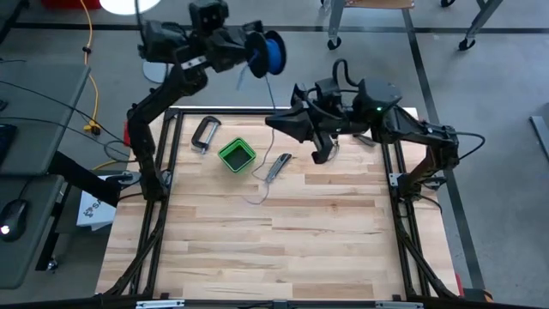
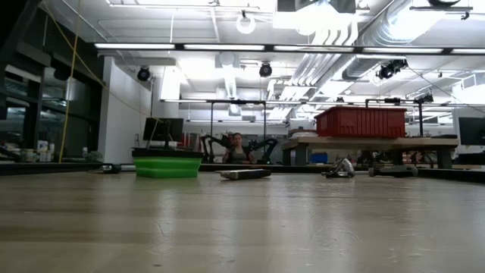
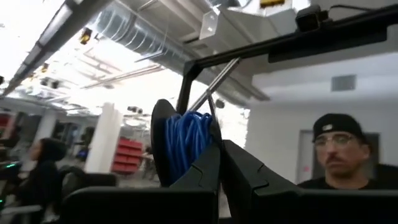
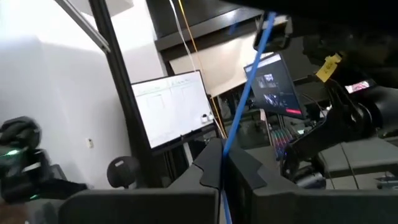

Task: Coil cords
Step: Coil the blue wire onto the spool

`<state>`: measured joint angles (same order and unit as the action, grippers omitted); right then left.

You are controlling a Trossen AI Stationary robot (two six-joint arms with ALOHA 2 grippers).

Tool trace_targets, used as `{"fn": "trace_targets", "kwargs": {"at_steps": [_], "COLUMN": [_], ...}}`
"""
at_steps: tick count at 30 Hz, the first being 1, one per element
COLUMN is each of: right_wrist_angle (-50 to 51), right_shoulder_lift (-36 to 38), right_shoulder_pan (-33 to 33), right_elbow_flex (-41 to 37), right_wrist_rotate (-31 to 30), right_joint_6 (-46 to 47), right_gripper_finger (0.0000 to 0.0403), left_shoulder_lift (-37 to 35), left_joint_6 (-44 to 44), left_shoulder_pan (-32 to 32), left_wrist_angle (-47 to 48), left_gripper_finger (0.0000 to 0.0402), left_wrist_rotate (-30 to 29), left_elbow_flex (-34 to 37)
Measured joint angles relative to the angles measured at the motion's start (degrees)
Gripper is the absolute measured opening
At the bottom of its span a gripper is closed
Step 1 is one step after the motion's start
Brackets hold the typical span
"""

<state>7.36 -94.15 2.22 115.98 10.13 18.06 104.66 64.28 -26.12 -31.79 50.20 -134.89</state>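
Note:
My left gripper [image 1: 250, 53] is raised beyond the table's far edge and is shut on the small dark spool [image 1: 271, 53], which is wound with blue wire [image 3: 184, 144]. A thin strand [image 1: 273, 90] runs from the spool down to my right gripper [image 1: 280, 121], which is shut on it above the table's far middle. Below that gripper the wire hangs slack to a loose loop [image 1: 260, 194] lying on the table. Neither gripper shows in the low view. My left gripper pinches one flange of the spool [image 3: 214, 138] at its rim between its two fingers. The spool is lifted clear of the table, standing on edge with its axis across the fingers. My right gripper pinches a single strand of the blue wire [image 4: 227, 144] between its two fingertips. The wire lies along the fingers and runs straight and taut beyond them toward the spool [image 4: 266, 28].
A green box [image 1: 236, 154] stands on the table's far left part, with a metal clamp [image 1: 204, 133] to its left and a grey hand tool [image 1: 276, 166] to its right. The near half of the wooden table [image 1: 283, 249] is bare. People show in the room beyond.

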Motion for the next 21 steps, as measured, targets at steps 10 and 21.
{"fn": "trace_targets", "kwargs": {"at_steps": [10, 21], "right_wrist_angle": [3.1, 7.22], "right_shoulder_lift": [0.26, -1.3], "right_shoulder_pan": [-1.25, -3.83], "right_elbow_flex": [-0.09, -0.2], "right_wrist_rotate": [-2.6, -8.87], "right_joint_6": [2.38, -9.45], "right_gripper_finger": [0.0014, 0.0196], "left_shoulder_lift": [-6.0, -6.79], "left_joint_6": [-11.03, -13.14], "left_shoulder_pan": [-2.06, -0.67], "left_wrist_angle": [12.95, 13.79], "left_gripper_finger": [0.0001, 0.0001], "left_wrist_rotate": [-1.06, -2.4], "left_elbow_flex": [-0.04, -0.07]}}
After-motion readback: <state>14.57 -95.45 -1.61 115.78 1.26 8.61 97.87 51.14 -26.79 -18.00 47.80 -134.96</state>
